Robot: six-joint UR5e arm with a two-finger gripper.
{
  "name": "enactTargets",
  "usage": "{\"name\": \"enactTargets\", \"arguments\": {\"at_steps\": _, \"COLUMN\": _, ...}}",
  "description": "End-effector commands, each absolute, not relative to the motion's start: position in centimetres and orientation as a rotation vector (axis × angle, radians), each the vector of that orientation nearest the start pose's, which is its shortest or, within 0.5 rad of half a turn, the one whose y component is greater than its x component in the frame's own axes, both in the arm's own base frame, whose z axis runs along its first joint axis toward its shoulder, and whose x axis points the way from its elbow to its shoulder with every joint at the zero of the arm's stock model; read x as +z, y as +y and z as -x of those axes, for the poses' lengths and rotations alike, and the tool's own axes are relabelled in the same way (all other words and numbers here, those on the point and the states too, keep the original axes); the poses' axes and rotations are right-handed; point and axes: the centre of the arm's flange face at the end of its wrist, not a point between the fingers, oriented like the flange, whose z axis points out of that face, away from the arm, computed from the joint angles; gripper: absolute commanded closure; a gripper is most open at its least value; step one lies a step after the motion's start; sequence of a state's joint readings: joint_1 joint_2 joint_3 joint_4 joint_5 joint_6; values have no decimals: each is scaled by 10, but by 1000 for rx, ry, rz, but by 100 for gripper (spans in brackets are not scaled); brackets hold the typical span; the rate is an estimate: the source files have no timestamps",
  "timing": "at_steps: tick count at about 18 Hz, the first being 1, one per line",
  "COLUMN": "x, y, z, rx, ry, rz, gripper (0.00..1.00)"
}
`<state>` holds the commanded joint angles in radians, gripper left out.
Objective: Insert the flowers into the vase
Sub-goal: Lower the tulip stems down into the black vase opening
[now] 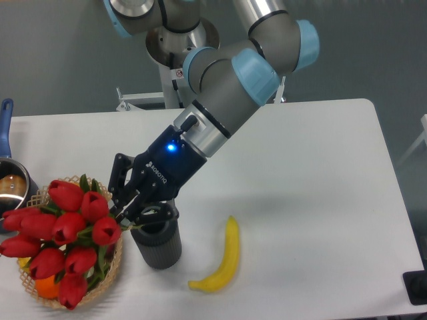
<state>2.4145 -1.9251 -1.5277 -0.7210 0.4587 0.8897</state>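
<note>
I have the gripper (128, 220) closed on the stems of the flowers (63, 230), bunch roughly upright with heads over the wicker basket (110, 277) and stem ends at the mouth of the vase (159, 239). Step in hand: insertion, not yet done. Next move, I judge: lower the bunch, feed stems down.

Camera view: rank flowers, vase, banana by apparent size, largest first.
1. flowers: the bunch spreads widest, covering most of the wicker basket.
2. banana or vase: too close to rank. The banana is longer but thin; the vase is stubbier, its top partly hidden by the end effector.
</note>
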Motion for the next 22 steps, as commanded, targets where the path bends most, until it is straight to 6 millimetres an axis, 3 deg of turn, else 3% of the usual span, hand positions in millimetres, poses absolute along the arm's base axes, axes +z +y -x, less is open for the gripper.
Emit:
{"name": "enactTargets", "arguments": {"at_steps": 4, "x": 438, "y": 583, "z": 323, "rx": -407, "ry": 373, "rz": 1931, "gripper": 86}}
{"name": "enactTargets", "arguments": {"at_steps": 12, "x": 400, "y": 558, "z": 340, "rx": -439, "ry": 376, "rz": 1877, "gripper": 84}}
{"name": "enactTargets", "arguments": {"at_steps": 16, "x": 373, "y": 549, "z": 337, "rx": -443, "ry": 390, "rz": 1884, "gripper": 82}}
{"name": "enactTargets", "arguments": {"at_steps": 22, "x": 352, "y": 531, "z": 344, "rx": -463, "ry": 371, "rz": 1851, "gripper": 81}}
